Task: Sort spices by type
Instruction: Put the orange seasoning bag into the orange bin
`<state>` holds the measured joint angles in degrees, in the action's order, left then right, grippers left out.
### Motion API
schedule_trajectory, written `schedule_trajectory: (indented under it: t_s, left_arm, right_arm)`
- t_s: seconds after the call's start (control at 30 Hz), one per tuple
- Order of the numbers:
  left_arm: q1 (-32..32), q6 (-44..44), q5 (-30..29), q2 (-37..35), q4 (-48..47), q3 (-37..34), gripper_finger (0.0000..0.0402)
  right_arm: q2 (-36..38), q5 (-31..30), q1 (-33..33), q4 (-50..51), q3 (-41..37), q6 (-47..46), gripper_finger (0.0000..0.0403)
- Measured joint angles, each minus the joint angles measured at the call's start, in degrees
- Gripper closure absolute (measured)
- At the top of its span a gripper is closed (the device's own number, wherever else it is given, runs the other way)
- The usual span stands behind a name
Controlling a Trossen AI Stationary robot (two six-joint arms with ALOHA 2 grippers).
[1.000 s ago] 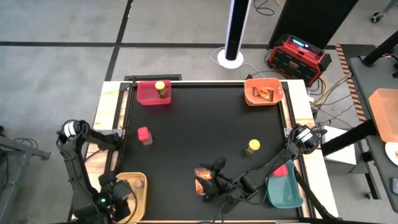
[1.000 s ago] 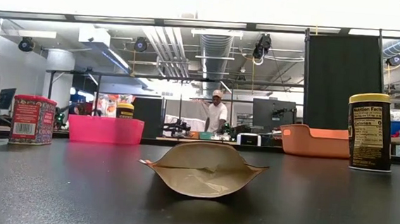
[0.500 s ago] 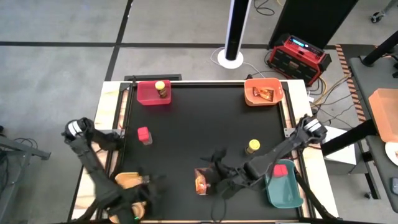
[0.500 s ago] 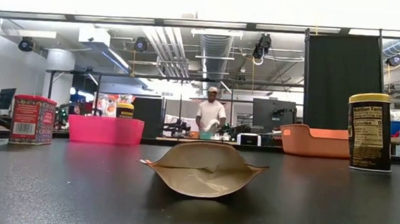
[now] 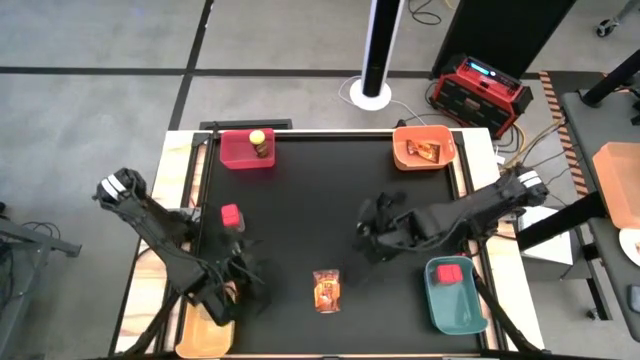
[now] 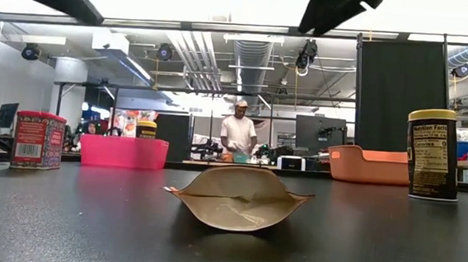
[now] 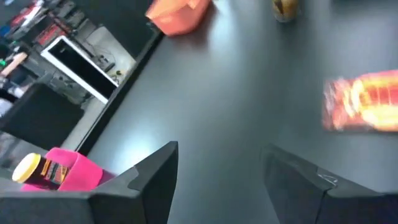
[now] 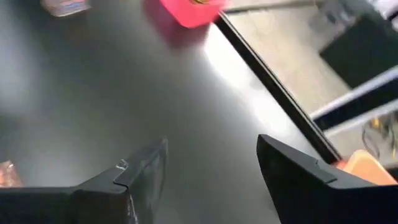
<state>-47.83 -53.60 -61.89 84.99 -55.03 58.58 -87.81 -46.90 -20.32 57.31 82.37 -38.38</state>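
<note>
An orange-brown packet [image 5: 326, 290] lies flat near the table's near edge, also in the low view [image 6: 238, 197]. A red blocky container [image 5: 231, 216] stands at mid-left. A yellow-lidded jar [image 6: 433, 153] stands at the right; the right arm hides it in the high view. Another jar [image 5: 259, 143] stands in the pink bin [image 5: 236, 152]. A packet [image 5: 423, 151] lies in the orange bin [image 5: 402, 150], and a red container [image 5: 451, 272] in the teal bin [image 5: 455, 305]. My left gripper [image 5: 248, 272] hovers open left of the packet. My right gripper [image 5: 367, 232] hovers open near the middle.
The yellow bin [image 5: 200, 328] sits at the near-left corner, partly under the left arm. Wooden borders frame the black tabletop. A red device [image 5: 480, 88] and a white post base [image 5: 372, 95] stand on the floor beyond the far edge. A person [image 6: 238, 131] stands far back in the room.
My left gripper has swung out from over the yellow bin toward the table's right and far side. My right gripper has left the spot over the packet and gone up, toward the far edge and the right. The packet has stayed where it was.
</note>
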Motion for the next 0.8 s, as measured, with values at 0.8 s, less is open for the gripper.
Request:
schedule_trajectory:
  t_s: [0.8]
  left_arm:
    - [5.42, 34.59, 15.57, 1.85, 34.88, -2.79, 0.0196]
  right_arm:
    - [5.12, 17.27, -6.73, 3.65, -0.76, 4.5, 0.0109]
